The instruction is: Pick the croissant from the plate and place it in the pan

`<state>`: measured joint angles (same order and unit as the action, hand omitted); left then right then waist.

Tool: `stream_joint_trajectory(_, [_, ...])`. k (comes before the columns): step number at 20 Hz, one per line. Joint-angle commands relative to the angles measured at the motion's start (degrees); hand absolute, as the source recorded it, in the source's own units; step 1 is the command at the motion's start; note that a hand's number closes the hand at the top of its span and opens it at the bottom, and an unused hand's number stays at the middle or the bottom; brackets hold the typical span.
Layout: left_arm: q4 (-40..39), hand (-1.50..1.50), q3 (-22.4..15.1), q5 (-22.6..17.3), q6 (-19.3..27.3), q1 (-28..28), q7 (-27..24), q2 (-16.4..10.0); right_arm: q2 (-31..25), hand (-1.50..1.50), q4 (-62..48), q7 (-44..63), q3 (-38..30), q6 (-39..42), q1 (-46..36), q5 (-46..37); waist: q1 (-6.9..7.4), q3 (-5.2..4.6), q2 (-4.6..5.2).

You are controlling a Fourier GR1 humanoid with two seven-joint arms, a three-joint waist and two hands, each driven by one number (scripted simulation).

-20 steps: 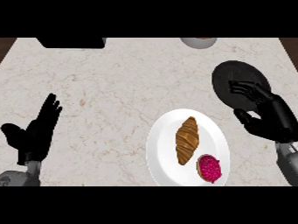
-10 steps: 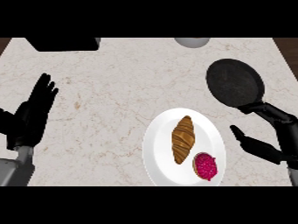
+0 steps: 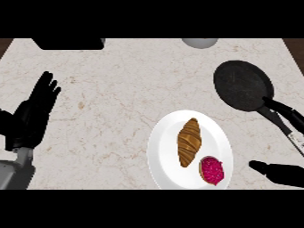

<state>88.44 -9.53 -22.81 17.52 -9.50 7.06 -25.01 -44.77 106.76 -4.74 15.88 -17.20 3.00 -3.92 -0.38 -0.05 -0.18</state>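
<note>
On the left of the counter [image 3: 115,89], the left hand [image 3: 30,116] is held open with fingers up, and nothing is held in it. It is likely kept there to be out of the way. Next, the croissant [image 3: 190,142] is laid on a white plate [image 3: 159,151], not yet picked up. A small red food [image 3: 213,169] is set just beside it. Up and to the right, the pan [image 3: 242,83] is placed near the plate, so only a short trip is needed. At the right edge, the right hand [image 3: 287,175] is spread wide, and nothing is held in it. It is likely meant for the grab.

A dark thing [image 3: 68,43] at the top left is cut off. What the red food is cannot be told. A grey round thing [image 3: 200,42] at the top is cut off too. Part of the pan's handle [image 3: 273,115] is covered by the right fingers [image 3: 297,120], and whether it is touched cannot be told. The right palm is cut off by the edge.
</note>
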Motion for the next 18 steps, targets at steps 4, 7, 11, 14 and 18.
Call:
stream_joint_trajectory(4, [3.1, 0.00, 0.4, 0.0, -0.4, -0.5, 3.6, -0.4, -6.6, -1.50, 3.8, 19.0, 4.5, 9.7, -10.2, -8.2, 1.76, -0.04, 0.16])
stream_joint_trajectory(7, [0.5, 0.00, -0.9, 2.2, 1.4, -2.7, 2.1, 2.3, -5.0, -1.50, 4.8, 28.9, 9.5, 14.7, -17.4, -12.2, 1.83, -0.09, 0.34])
stream_joint_trajectory(11, [-0.5, 0.00, 0.1, 1.9, -1.7, -1.9, 0.9, 1.2, -2.3, -1.50, 0.3, 33.4, 14.3, 23.9, -23.6, -12.4, 1.88, -0.06, 0.36])
stream_joint_trajectory(14, [-3.9, 0.00, 0.6, 2.4, -1.5, -3.5, -0.5, 2.3, -1.1, -1.50, 0.9, 39.3, 18.6, 31.2, -24.2, -9.8, 1.17, -0.14, 0.43])
stream_joint_trajectory(18, [0.0, 0.00, 2.2, 0.8, -3.8, -1.3, 1.6, 0.1, 3.6, -1.50, -2.8, 44.7, 21.1, 39.1, -29.7, -8.6, 1.76, -0.03, 0.24])
